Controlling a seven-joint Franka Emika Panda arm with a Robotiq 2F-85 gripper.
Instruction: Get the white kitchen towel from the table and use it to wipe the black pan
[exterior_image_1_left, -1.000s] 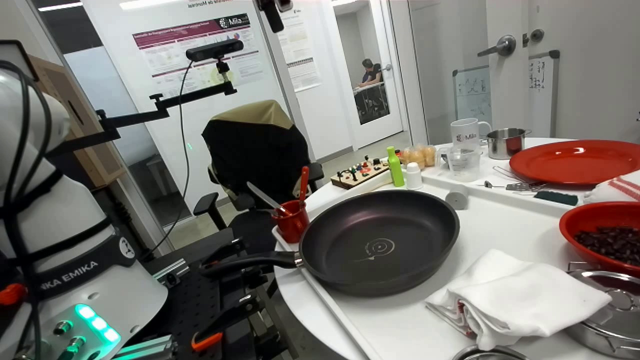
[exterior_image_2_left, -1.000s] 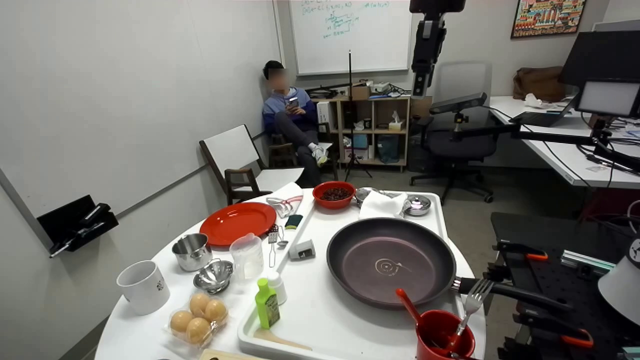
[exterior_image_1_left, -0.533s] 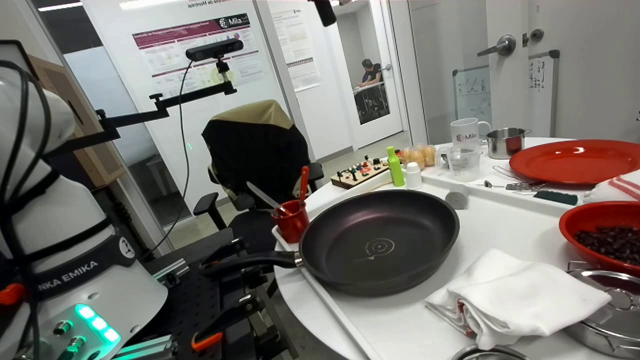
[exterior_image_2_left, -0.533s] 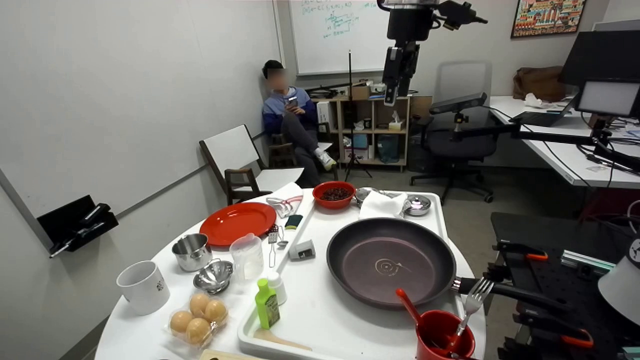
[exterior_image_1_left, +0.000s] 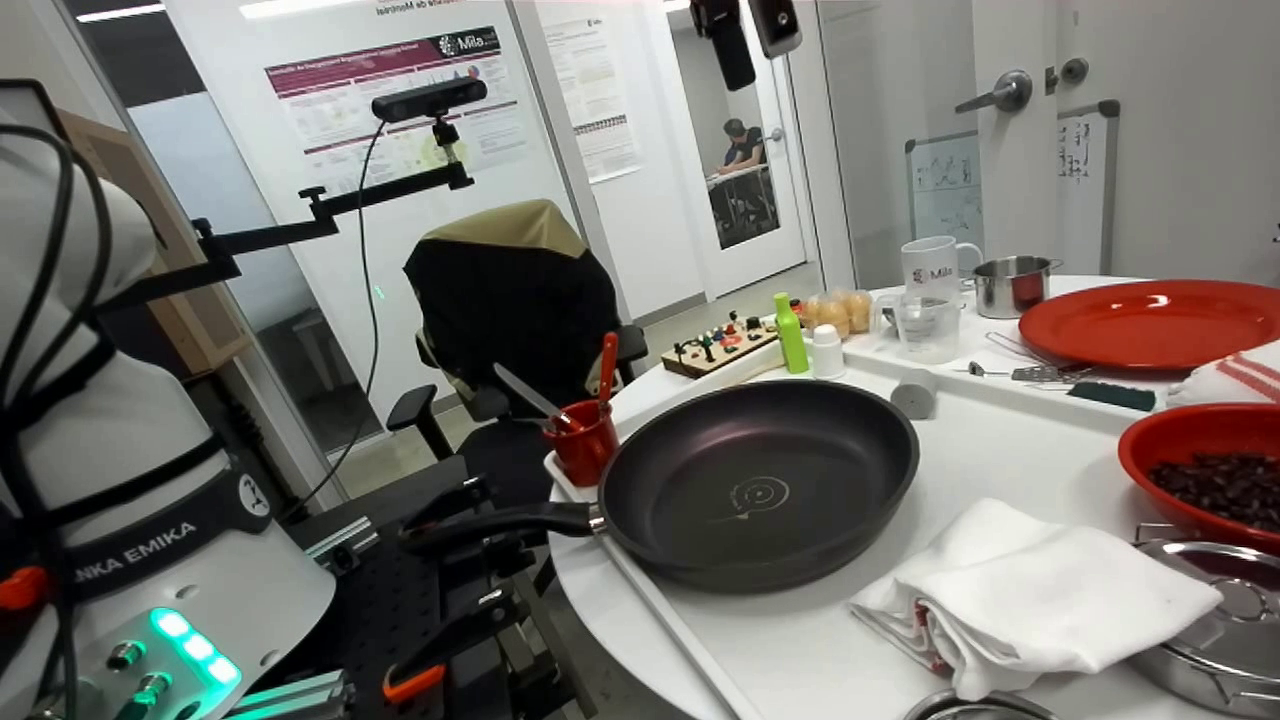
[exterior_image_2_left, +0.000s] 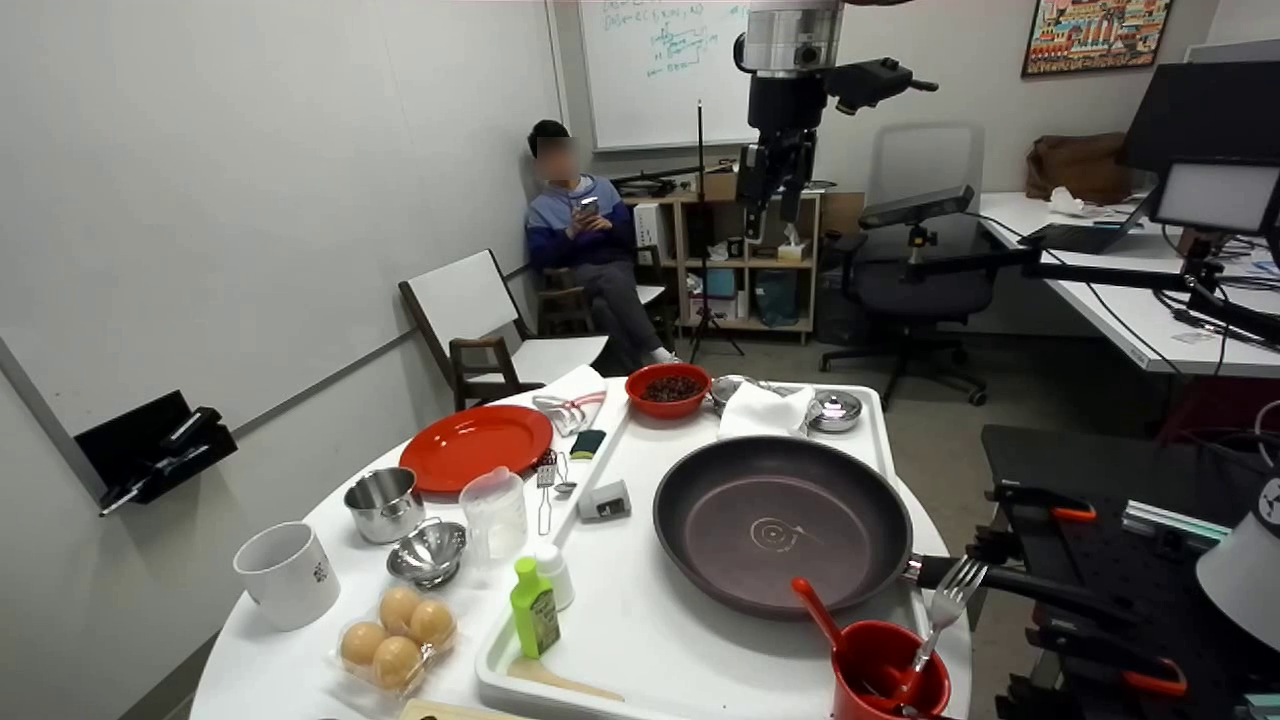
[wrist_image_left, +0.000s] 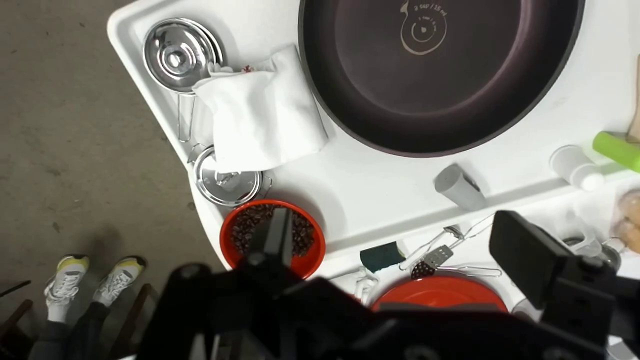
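Observation:
A folded white towel (exterior_image_1_left: 1040, 590) lies on the white tray beside the black pan (exterior_image_1_left: 760, 480), partly over metal pot lids. The towel (exterior_image_2_left: 762, 410) also shows in an exterior view behind the pan (exterior_image_2_left: 780, 530). In the wrist view the towel (wrist_image_left: 265, 115) is left of the pan (wrist_image_left: 425, 75). My gripper (exterior_image_2_left: 772, 225) hangs high above the table, beyond the pan, touching nothing. Its parts also show at the top edge of an exterior view (exterior_image_1_left: 750, 45). In the wrist view its fingers (wrist_image_left: 392, 220) are wide apart with nothing between them.
A red bowl of beans (wrist_image_left: 310, 257), metal lids (wrist_image_left: 175, 55) and a grey cup (wrist_image_left: 460, 187) are near the towel. A red mug with cutlery (exterior_image_1_left: 585, 445) stands by the pan handle (exterior_image_1_left: 500, 525). A red plate (exterior_image_2_left: 475, 445) and a striped towel (exterior_image_2_left: 570, 405) lie outside the tray (exterior_image_2_left: 880, 400).
My gripper has come down and moved left in an exterior view, and right and slightly down in the other view. The towel and pan have not moved. The seated person shifted a leg.

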